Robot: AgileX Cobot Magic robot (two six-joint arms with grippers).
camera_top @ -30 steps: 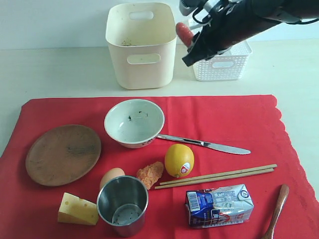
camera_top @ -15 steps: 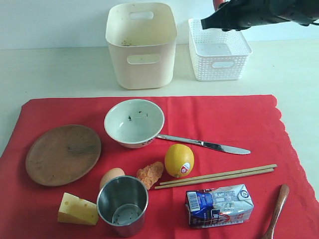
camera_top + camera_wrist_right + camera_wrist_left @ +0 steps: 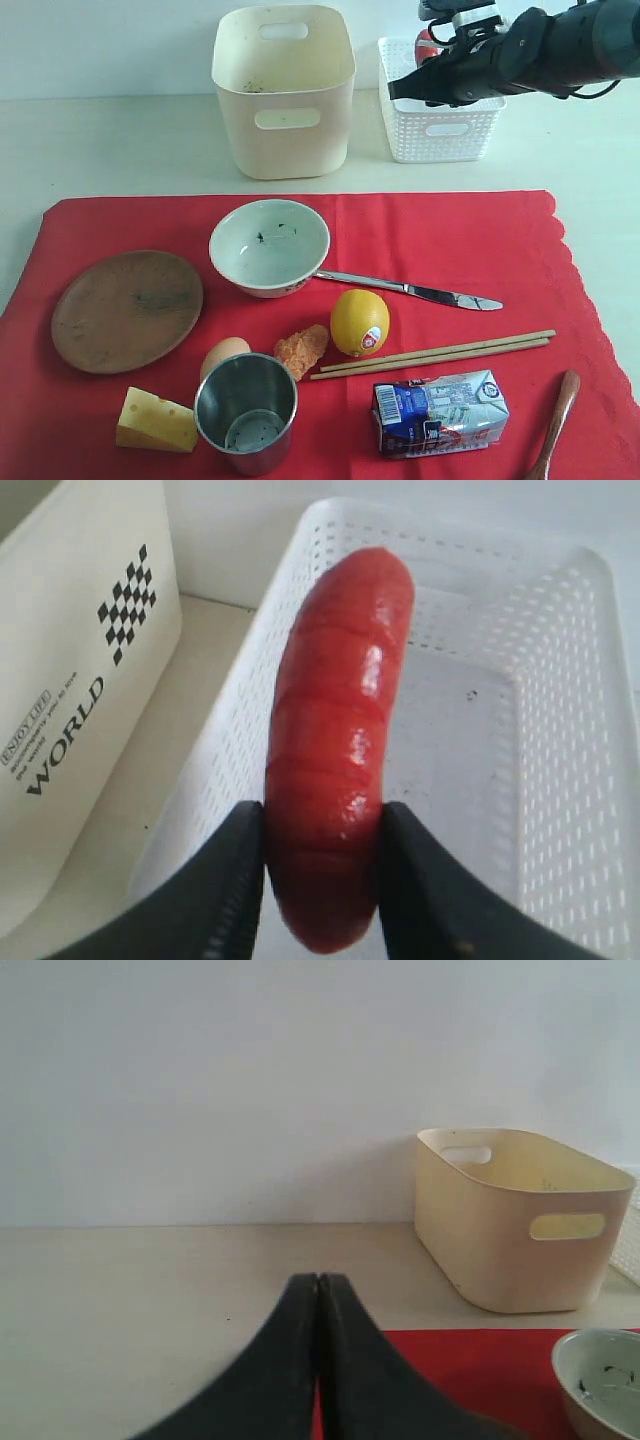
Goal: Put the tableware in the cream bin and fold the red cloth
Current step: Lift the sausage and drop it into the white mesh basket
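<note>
The exterior view looks down from the near edge of the desk point(image 3: 120, 140); all three views share the cream bin point(image 3: 284, 90).

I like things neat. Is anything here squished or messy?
The drink carton on the red cloth, beside the wooden spoon, lies on its side looking crumpled and dented. The white bowl has dark specks inside; dirt or pattern, unclear. Nothing looks spilled.

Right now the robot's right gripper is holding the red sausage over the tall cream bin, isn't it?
Not quite. The right gripper is holding the red sausage, but over the white lattice basket, not the cream bin, which stands beside it. The right wrist view shows this best.
</note>
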